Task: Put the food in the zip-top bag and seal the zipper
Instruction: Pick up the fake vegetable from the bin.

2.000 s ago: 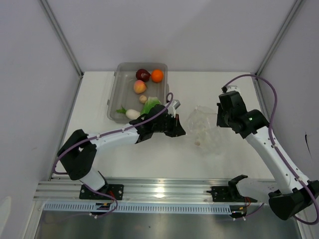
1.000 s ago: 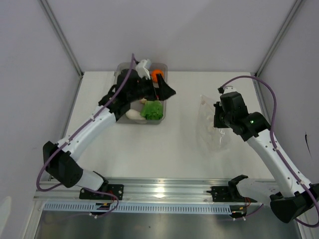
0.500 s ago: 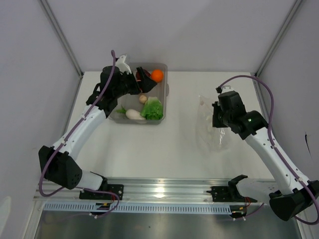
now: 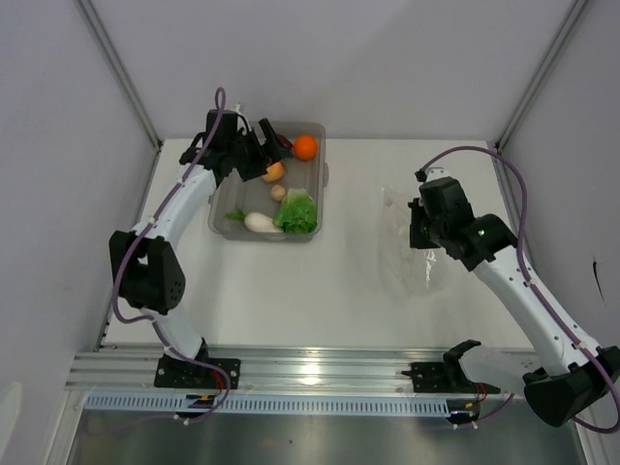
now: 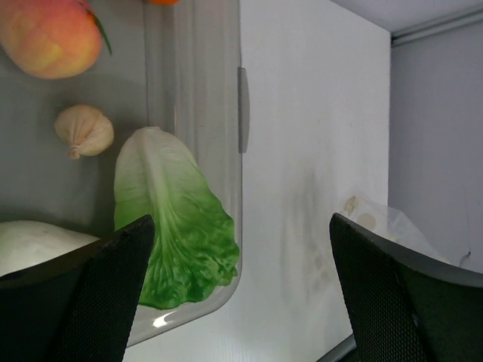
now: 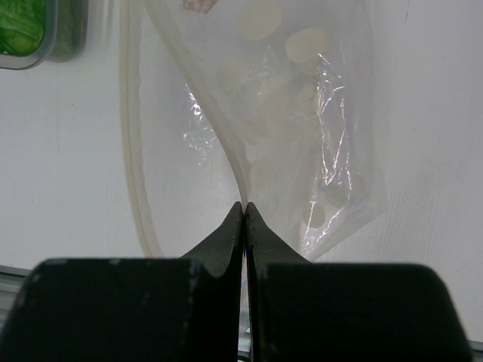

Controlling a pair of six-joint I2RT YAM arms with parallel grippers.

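Observation:
The food lies in a grey tray point(image 4: 219, 199): an orange point(image 4: 306, 146), a peach-coloured fruit point(image 4: 274, 171), a beige lump point(image 4: 278, 192), green lettuce point(image 4: 296, 211) and a white radish point(image 4: 257, 222). The dark red bulb is mostly hidden behind my left gripper point(image 4: 272, 152), which hovers open and empty over the tray's far end. Its wrist view shows the peach-coloured fruit point(image 5: 49, 34), lump point(image 5: 84, 130), lettuce point(image 5: 173, 219) and radish point(image 5: 30, 245). My right gripper point(image 6: 244, 207) is shut on the mouth edge of the zip-top bag point(image 6: 302, 113), held open; the zipper point(image 6: 136, 151) curves left. The bag point(image 4: 407, 247) lies right.
The tray's rim point(image 5: 240, 113) runs between the food and the bare white table. Grey walls close in the table at the back and both sides. The arm bases and a metal rail point(image 4: 320, 373) line the near edge.
My left arm has swung from near the bag back to the tray, then to its far left end, opening. The right gripper kept hold of the bag's edge and shifted slightly.

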